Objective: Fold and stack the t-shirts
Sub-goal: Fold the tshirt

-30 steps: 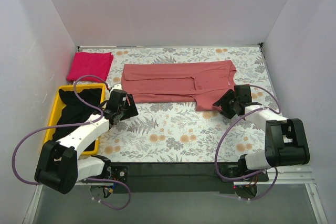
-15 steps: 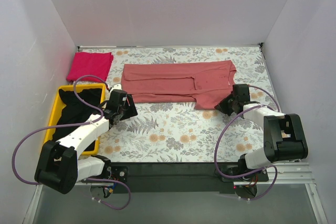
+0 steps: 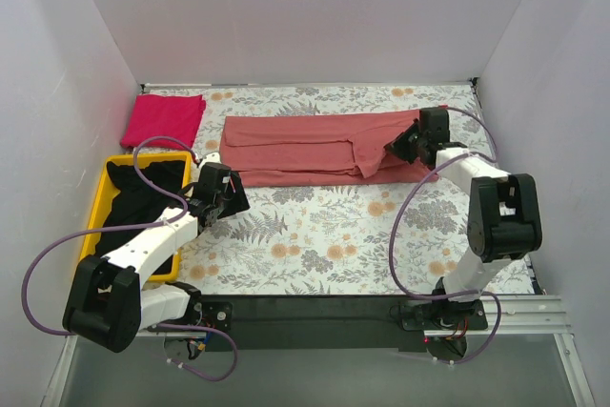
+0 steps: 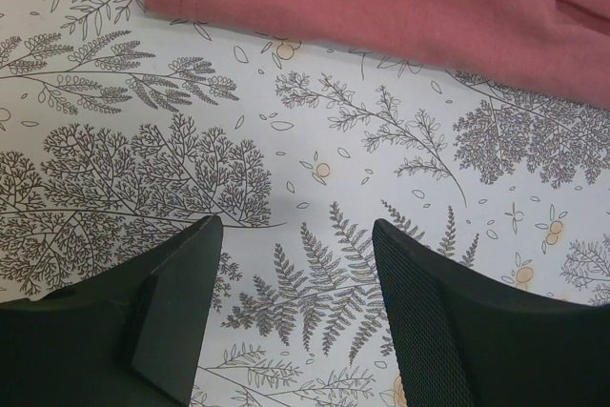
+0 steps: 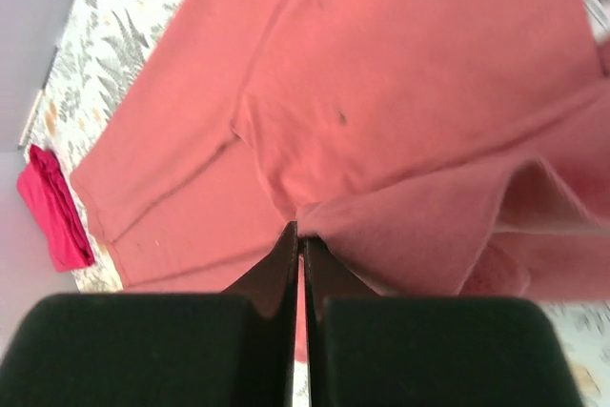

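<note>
Left wrist view showed your left fingers [image 4: 172, 302] spread wide and low over the fern-printed table [image 4: 286, 169]. They held nothing, with only the printed cover between them. The hem of the salmon shirt [image 4: 400, 7] lay just beyond their tips, not touching them.

From the top external view, the yellow bin [image 3: 93, 221] sat to the left of that arm, near the left wall, with black shirts [image 3: 133, 195] bunched inside it.

Farther back, the salmon shirt stretched left to right across the far half of the table, partly folded lengthwise. At its right end you had the right fingers [image 5: 276, 274] pressed tight together on a fold of the salmon cloth. The right wrist view showed a ridge of fabric gathered up to their tips, with the rest of the shirt lying flat beyond.

Farthest off, the magenta shirt [image 3: 164, 119] lay folded in the far left corner of the table, apart from the salmon shirt.
</note>
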You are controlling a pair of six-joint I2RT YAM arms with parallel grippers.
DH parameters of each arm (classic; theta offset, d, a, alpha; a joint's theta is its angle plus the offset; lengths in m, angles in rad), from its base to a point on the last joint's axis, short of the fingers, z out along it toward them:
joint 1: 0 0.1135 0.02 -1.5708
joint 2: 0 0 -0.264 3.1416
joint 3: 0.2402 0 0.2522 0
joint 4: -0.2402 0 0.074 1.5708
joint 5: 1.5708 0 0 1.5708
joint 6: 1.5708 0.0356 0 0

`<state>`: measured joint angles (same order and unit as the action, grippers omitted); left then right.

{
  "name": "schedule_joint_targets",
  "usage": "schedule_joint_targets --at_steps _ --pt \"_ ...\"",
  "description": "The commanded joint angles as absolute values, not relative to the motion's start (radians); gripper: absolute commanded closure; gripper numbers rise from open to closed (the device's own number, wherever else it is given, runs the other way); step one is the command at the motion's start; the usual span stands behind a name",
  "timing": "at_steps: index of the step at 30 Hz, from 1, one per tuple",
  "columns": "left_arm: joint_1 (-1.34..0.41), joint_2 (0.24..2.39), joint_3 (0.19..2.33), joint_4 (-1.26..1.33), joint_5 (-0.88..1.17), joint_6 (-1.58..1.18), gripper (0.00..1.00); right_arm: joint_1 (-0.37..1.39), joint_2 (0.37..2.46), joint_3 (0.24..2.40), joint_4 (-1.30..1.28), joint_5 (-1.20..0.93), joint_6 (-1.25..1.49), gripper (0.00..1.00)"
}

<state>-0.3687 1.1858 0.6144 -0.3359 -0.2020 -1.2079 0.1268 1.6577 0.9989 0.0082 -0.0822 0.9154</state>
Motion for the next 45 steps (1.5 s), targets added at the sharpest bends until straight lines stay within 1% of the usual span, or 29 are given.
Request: schedule_joint_targets --at_steps 1,15,20,21,22,23,25,26,28,29,32,34,35,39,41,42,45 --pt "-0.373 1.180 0.635 -0.336 -0.235 -1.204 0.37 0.129 1.730 1.130 0.032 -0.092 0.887 0.99" --pt "-0.371 1.227 0.635 -0.339 -0.247 -1.210 0.37 0.081 1.988 1.443 0.034 -0.156 0.822 0.99" --pt "-0.371 1.236 0.634 -0.342 -0.249 -1.215 0.37 0.068 2.035 1.483 0.037 -0.181 0.819 0.99" --pt "-0.371 1.236 0.634 -0.342 -0.252 -1.218 0.37 0.066 2.048 1.491 0.037 -0.184 0.818 0.97" --pt "-0.373 1.236 0.634 -0.342 -0.253 -1.219 0.37 0.066 2.054 1.496 0.037 -0.195 0.815 0.94" --pt "-0.373 1.236 0.634 -0.344 -0.256 -1.229 0.37 0.066 2.059 1.497 0.038 -0.199 0.808 0.86" --pt "-0.371 1.232 0.634 -0.350 -0.270 -1.241 0.37 0.061 2.056 1.491 0.035 -0.206 0.776 0.74" --pt "-0.370 1.229 0.635 -0.354 -0.275 -1.261 0.37 0.060 2.037 1.485 0.035 -0.204 0.761 0.62" --pt "-0.359 1.223 0.641 -0.360 -0.275 -1.284 0.37 0.051 2.013 1.465 0.026 -0.212 0.723 0.53" --pt "-0.351 1.220 0.647 -0.365 -0.273 -1.296 0.37 0.048 1.997 1.459 0.002 -0.215 0.686 0.45" --pt "-0.322 1.236 0.707 -0.397 -0.294 -1.339 0.35 0.028 1.919 1.421 -0.099 -0.203 0.591 0.38" --pt "-0.285 1.261 0.765 -0.429 -0.299 -1.367 0.32 0.012 1.844 1.385 -0.147 -0.155 0.554 0.36" --pt "-0.272 1.276 0.784 -0.436 -0.292 -1.374 0.32 0.009 1.817 1.331 -0.162 -0.141 0.531 0.35" --pt "-0.186 1.376 0.850 -0.456 -0.230 -1.385 0.28 -0.098 1.657 1.155 -0.189 -0.146 0.535 0.34" --pt "-0.176 1.403 0.880 -0.456 -0.227 -1.384 0.27 -0.141 1.602 1.085 -0.183 -0.181 0.545 0.34" --pt "-0.170 1.423 0.890 -0.454 -0.230 -1.384 0.27 -0.184 1.591 1.025 -0.167 -0.199 0.549 0.34" --pt "-0.161 1.454 0.908 -0.445 -0.232 -1.384 0.27 -0.251 1.562 0.933 -0.124 -0.296 0.549 0.34"
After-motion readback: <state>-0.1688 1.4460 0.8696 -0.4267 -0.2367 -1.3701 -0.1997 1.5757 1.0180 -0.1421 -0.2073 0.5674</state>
